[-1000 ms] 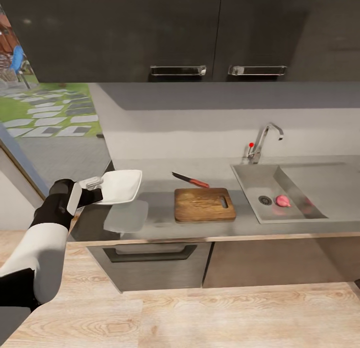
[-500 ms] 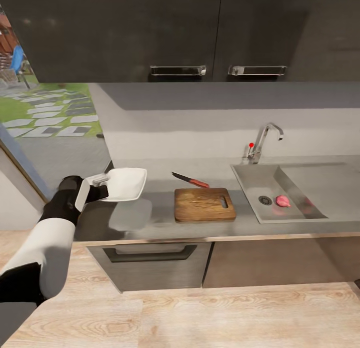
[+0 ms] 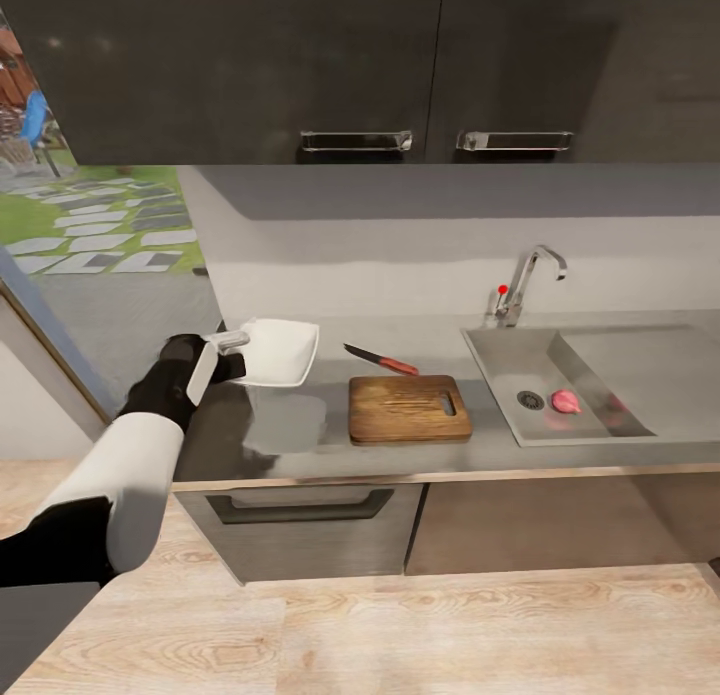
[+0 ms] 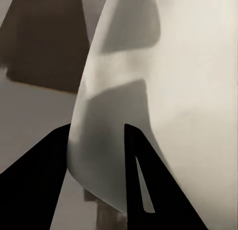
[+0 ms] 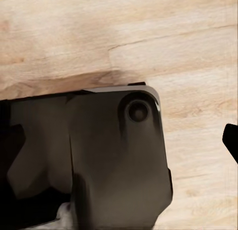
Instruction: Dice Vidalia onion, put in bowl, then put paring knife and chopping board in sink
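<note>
Grey glossy desk [image 3: 500, 445]: our left end effector [image 3: 232, 353] is clamped on the rim of the shallow white squarish bowl [image 3: 280, 352], held above it. Best set it down flat just beside the brown wooden chopping board [image 3: 408, 408], clear of the red-handled paring knife [image 3: 381, 359].

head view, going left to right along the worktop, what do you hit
left hand → bowl → paring knife → tap → Vidalia onion lying in the sink. The chopping board sits in front of the knife, overlapping it in the order.
</note>
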